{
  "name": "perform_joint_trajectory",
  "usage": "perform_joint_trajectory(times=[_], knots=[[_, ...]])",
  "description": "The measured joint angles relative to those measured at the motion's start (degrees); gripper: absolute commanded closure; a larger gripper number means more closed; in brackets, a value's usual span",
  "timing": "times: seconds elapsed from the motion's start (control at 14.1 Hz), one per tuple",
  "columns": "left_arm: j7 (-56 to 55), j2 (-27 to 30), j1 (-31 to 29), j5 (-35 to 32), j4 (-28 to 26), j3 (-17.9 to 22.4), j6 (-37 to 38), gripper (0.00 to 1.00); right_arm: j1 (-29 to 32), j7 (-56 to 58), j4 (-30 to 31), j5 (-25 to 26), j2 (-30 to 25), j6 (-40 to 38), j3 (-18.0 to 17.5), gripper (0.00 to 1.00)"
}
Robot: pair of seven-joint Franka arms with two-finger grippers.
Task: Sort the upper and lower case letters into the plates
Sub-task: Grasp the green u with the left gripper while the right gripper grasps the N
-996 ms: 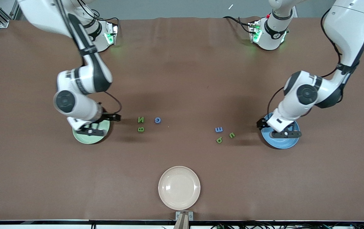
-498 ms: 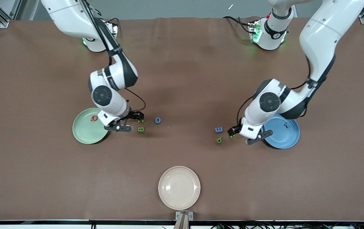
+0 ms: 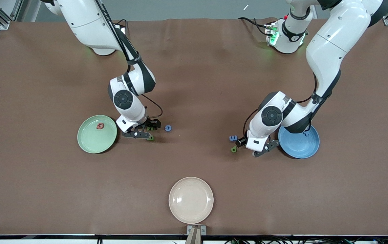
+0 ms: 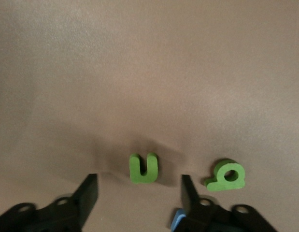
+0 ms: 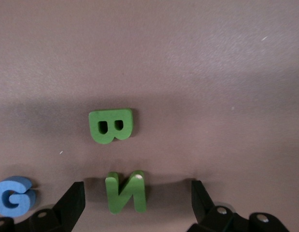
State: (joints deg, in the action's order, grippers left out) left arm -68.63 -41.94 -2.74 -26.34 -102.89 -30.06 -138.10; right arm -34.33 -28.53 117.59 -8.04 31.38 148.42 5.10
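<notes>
The green N (image 5: 125,191) lies flat on the counter (image 3: 194,67) between the right gripper (image 5: 135,200)'s spread jaws, beside the green B (image 5: 111,125) and blue G (image 5: 13,195), near the pale green plate (image 3: 89,142). The green u (image 4: 143,167) sits between the left gripper (image 4: 139,193)'s spread jaws, by the blue plate (image 3: 302,150). Both grippers seem lowered to pinch.

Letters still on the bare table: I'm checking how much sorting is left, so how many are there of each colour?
Green: 4 (N, B, u, round lowercase letter)
Blue: 2 (G, m)
Red: 0
Total: 6
</notes>
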Motion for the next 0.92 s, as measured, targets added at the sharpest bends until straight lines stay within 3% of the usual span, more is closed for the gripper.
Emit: perform_joint_trajectory(times=[0.28,0.5,0.78,0.92], knots=[[0.0,-0.3,0.0,0.0,1.1,0.7,0.0,0.41,-0.4,-1.3,-0.1,0.0,0.1,0.5,0.2,0.2],[0.0,-0.9,0.3,-0.1,1.1,0.7,0.0,0.48,-0.5,-1.5,-0.2,0.0,0.0,0.6,0.2,0.43],[0.0,-1.4,0.7,-1.3,1.5,0.7,0.3,0.87,-0.6,-1.6,-0.7,0.0,-0.1,0.7,0.1,0.82],[0.0,-1.4,0.7,-1.5,1.7,0.6,0.7,0.93,-0.6,-1.7,-0.7,-0.1,-0.3,0.4,0.1,0.96]])
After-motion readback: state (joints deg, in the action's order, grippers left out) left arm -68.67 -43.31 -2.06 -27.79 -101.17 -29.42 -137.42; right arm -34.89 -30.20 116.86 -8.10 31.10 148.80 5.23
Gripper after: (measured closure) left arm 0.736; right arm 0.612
